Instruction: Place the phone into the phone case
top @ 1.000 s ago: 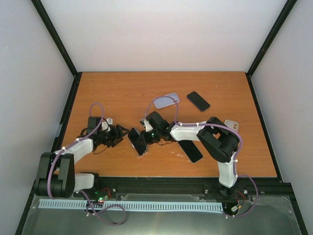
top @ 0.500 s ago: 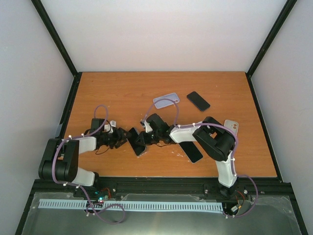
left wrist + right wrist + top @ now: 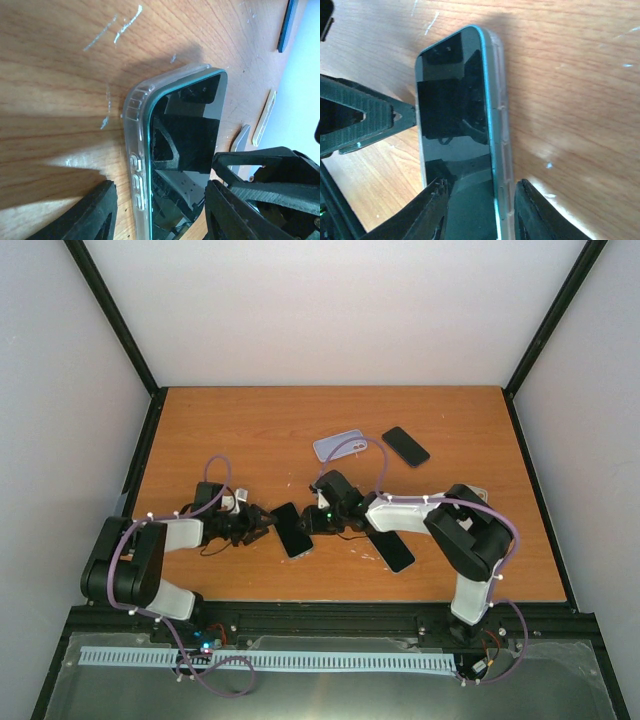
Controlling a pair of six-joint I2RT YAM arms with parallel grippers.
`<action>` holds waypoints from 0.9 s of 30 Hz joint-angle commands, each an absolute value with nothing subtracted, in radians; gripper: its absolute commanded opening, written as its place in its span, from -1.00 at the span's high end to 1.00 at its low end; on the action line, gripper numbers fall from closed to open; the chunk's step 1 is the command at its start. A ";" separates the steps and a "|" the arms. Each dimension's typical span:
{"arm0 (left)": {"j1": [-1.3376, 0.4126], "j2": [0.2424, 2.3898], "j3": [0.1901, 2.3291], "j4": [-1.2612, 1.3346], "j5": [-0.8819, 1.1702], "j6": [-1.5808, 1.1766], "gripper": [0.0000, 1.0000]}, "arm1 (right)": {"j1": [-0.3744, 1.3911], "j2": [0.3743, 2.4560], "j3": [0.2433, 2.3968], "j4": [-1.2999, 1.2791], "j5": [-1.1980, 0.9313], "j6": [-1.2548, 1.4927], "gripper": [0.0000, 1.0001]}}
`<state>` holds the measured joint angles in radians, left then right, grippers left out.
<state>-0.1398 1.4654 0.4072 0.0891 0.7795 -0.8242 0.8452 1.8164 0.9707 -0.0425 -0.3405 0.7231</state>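
Since a second ago the phone point(image 3: 293, 530) has settled flatter onto the surface point(image 3: 230, 430), and the left tool point(image 3: 262, 524) has drawn in beside it. It lies screen up near the surface's middle, seated in the clear phone case point(image 3: 134, 150), its long axis running from far-left to near-right. The left tool stands half open at the cased edge, one finger clear of the case. The right tool point(image 3: 308, 524) has its fingers parted about half a phone's width over the other end; whether it grips cannot be told.
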 commanded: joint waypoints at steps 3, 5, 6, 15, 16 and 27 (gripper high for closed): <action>-0.153 1.484 0.434 0.094 0.787 -0.814 0.02 | 0.838 1.842 0.976 -0.058 -0.332 0.695 0.17; -0.155 1.487 0.438 0.092 0.791 -0.814 0.03 | 0.838 1.852 0.969 -0.021 -0.341 0.703 0.01; -0.156 1.490 0.440 0.091 0.791 -0.812 0.04 | 0.838 1.860 0.968 -0.002 -0.353 0.706 -0.06; -0.171 1.536 0.430 0.130 0.823 -0.830 0.18 | 0.838 1.929 0.936 0.202 -0.484 0.796 -0.19; -0.173 1.537 0.425 0.142 0.833 -0.839 0.20 | 0.838 1.932 0.936 0.223 -0.498 0.808 -0.19; -0.184 1.505 0.379 0.194 0.871 -0.886 0.15 | 0.805 1.898 0.852 0.540 -0.630 1.027 -0.19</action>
